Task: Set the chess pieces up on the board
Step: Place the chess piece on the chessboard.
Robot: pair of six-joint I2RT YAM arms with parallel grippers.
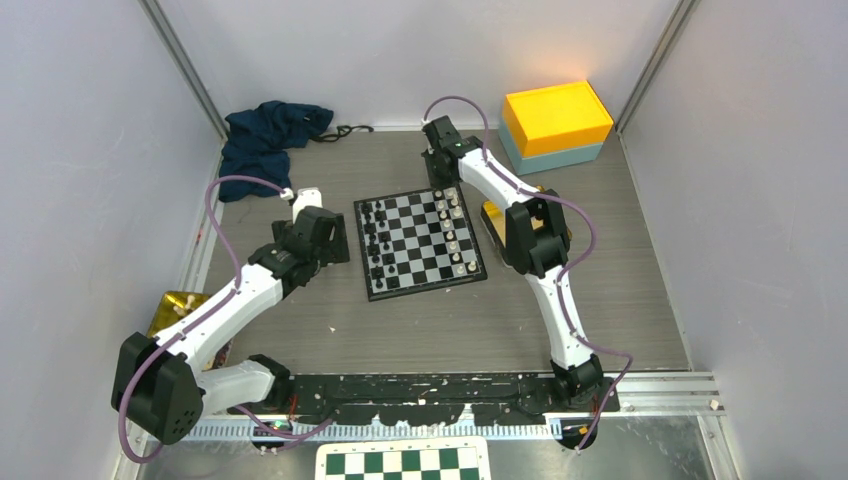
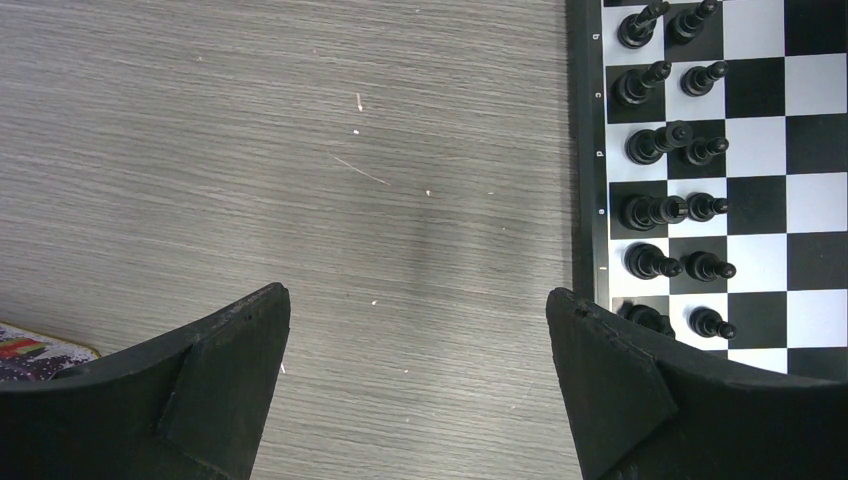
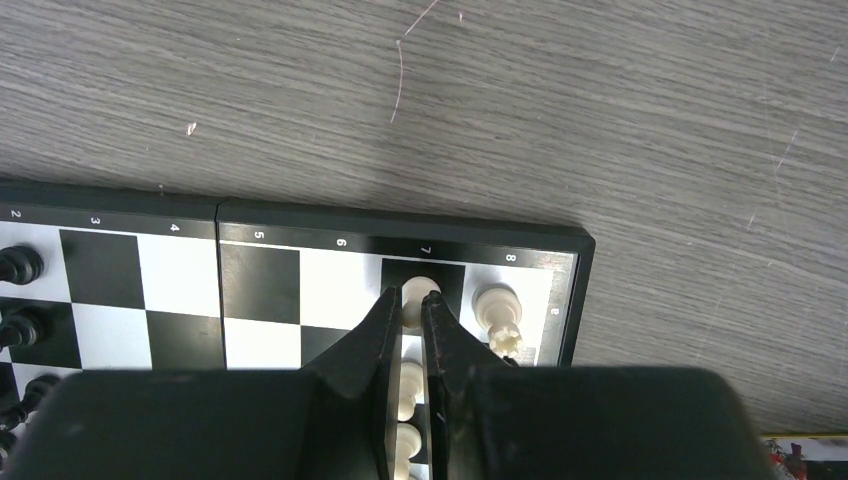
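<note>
My left gripper (image 2: 420,330) hangs over the bare table (image 2: 300,150), just beside the left edge of the board (image 2: 582,150). Its jaws are spread wide apart and there is nothing in them.

The black pieces (image 2: 660,205) stand in two rows along that side of the board. In the top view the white pieces (image 1: 452,235) stand in rows on the other side.

My right gripper (image 3: 411,302) is at the far corner of the board. Its jaws are pinched almost all the way together, with a little white piece (image 3: 420,287) between them. The piece sits over a dark square next to the edge. A bigger white piece (image 3: 497,305) stands just beside it in the corner.

I think these pieces are very light, hard and smooth. They won't bend or squash, but one could slip out or pop sideways if I squeeze too hard. They are thin and tall, so a small bump could knock one over. The best place to hold one is up near its head, coming straight down from above. I need to keep my fingers away from the pieces next to it.
</note>
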